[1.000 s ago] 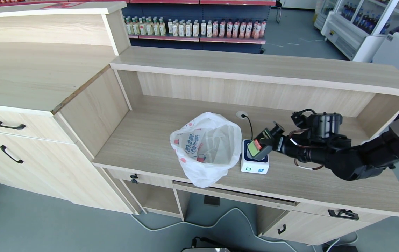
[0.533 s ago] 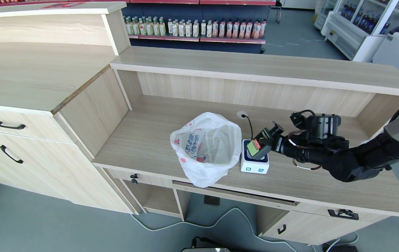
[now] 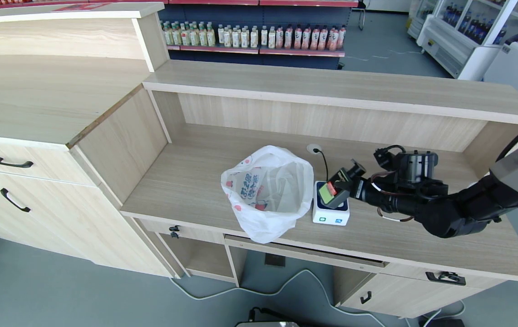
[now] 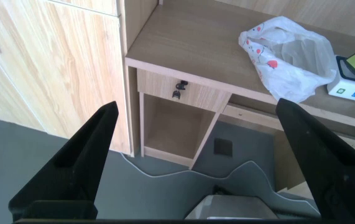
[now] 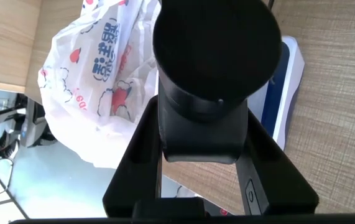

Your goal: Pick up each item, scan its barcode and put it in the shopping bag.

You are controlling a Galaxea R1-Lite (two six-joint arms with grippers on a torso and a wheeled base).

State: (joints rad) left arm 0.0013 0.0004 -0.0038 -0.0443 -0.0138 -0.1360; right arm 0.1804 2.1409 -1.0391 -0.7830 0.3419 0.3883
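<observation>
Pinching a green-faced item (image 3: 326, 194) in the right claw (image 3: 334, 190) above the scanner (image 3: 330, 216); holding the left claw (image 4: 197, 107) spread.

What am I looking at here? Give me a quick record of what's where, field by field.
Right claw: shut on item, held over scanner
Left claw: open, holding nothing, raised in front of counter
Bag: open, standing on counter beside scanner, on its left
Stage: item at scanner, not yet in bag
</observation>
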